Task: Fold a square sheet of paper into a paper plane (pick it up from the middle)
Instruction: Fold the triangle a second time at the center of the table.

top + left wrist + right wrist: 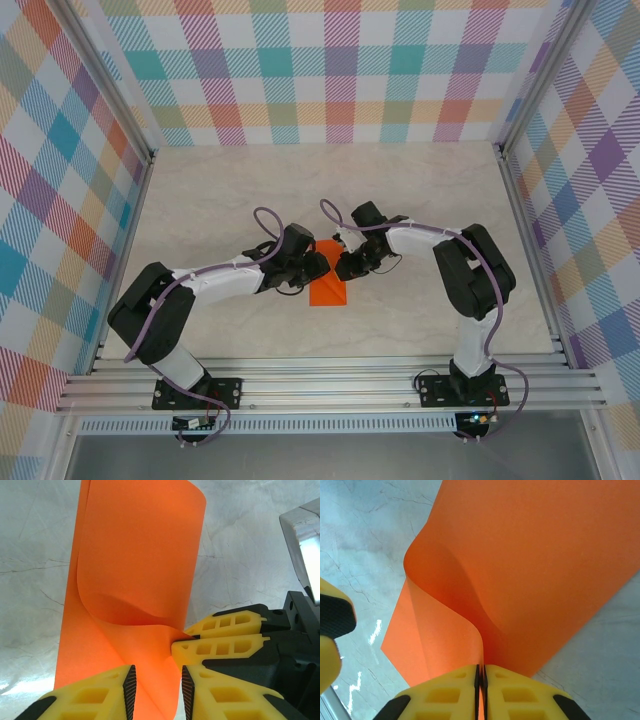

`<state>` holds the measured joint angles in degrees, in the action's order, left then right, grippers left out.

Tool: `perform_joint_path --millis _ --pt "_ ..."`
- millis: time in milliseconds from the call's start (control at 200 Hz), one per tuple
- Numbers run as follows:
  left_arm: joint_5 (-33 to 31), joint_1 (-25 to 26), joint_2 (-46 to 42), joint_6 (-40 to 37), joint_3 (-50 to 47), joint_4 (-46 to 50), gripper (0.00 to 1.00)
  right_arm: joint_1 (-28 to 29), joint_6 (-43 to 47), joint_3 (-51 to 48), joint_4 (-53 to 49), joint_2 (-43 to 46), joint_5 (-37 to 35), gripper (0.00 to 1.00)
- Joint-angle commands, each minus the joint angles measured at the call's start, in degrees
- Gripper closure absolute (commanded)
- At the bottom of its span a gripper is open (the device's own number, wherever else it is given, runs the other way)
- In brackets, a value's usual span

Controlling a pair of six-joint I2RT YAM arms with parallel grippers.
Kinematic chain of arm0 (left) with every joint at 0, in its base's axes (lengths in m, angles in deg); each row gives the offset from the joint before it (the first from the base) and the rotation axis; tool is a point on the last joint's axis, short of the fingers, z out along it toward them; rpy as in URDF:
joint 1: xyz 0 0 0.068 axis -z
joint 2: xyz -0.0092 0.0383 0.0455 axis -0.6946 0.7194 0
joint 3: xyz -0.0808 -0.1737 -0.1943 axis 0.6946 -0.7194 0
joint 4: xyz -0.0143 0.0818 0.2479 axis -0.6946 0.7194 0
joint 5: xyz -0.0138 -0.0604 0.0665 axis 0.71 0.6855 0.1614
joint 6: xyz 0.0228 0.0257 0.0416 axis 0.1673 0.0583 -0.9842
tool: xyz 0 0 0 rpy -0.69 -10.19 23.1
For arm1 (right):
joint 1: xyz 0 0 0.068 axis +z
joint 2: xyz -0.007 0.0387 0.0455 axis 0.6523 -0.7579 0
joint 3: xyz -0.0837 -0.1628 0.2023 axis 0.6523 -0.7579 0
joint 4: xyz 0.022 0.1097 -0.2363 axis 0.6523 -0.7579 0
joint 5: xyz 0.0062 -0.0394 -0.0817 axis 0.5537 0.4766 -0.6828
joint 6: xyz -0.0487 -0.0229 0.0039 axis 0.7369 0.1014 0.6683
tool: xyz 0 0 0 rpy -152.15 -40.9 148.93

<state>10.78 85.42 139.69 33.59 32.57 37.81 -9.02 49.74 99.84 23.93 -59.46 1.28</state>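
1. Orange and thin, square sheet of paper (328,288) lying mid-table on the pale marbled table (430,190), one side curled up off the surface.
2. Clamps the sheet's raised edge, yellow fingers pressed together on it: right gripper (480,672).
3. Straddles a lower part of the sheet, jaws apart, paper running between ribbed pads: left gripper (157,680).
4. Around, well apart from the paper: plaid walls (330,70).

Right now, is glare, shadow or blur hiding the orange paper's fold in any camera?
Top external: even light, sharp, but the square sheet of paper is small in frame. Left wrist: sharp; a dark shadow lies inside the paper's curl, glare on the table. Right wrist: paper crisp, soft shadow in its bend, bright streaks on the table lower left.
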Motion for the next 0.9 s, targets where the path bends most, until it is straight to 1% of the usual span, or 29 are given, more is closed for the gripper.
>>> perform_joint_path --millis 0,465,605,895 --pt "0.21 0.93 1.19 -0.69 0.74 -0.10 0.70 -0.33 1.98 1.35 -1.08 -1.18 0.93 0.87" --pt "1.26 1.20 3.54 2.53 0.29 -3.89 0.79 -0.33 1.98 1.53 -0.70 -2.26 0.74 0.87" --pt "2.26 1.13 4.51 3.71 0.27 -6.17 0.79 -0.35 1.98 1.69 -0.70 -2.59 0.76 0.87" --pt "1.43 1.07 6.35 4.95 0.17 -7.61 0.79 -0.68 1.84 1.63 -0.58 -2.56 0.89 0.87"
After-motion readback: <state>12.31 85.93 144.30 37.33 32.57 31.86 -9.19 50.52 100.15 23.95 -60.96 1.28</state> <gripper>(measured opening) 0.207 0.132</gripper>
